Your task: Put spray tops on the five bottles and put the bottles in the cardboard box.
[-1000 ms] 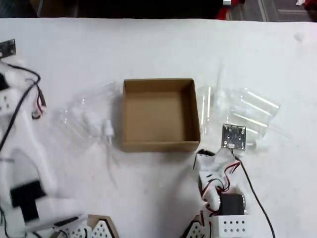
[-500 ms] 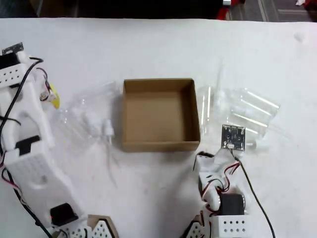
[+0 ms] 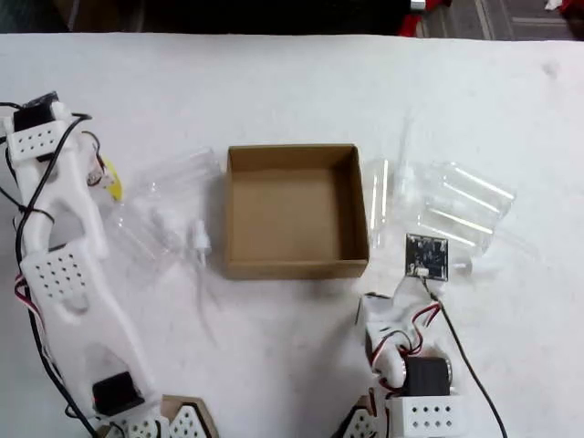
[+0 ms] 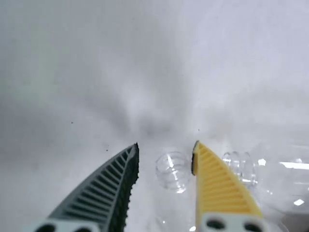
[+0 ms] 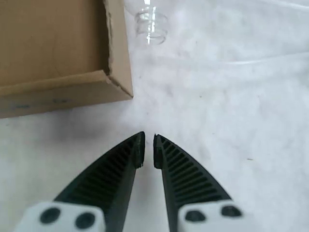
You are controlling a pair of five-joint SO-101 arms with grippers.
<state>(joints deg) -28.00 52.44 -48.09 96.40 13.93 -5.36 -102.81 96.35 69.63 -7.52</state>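
A white table (image 3: 292,91) spreads across nearly the whole scene, its surface matte and evenly lit, with soft shadows. Beyond its far edge runs a dark strip (image 3: 228,14) of room. At the far right shows grey floor (image 3: 511,16).

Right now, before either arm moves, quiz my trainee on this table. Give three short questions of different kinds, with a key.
1. True or false: the cardboard box is empty.
2. What shows between the fingers of the left claw? A. a bottle neck B. a sponge C. a pen
3. Which is open wider, the left claw or the right claw?
Key: 1 true; 2 A; 3 the left claw.
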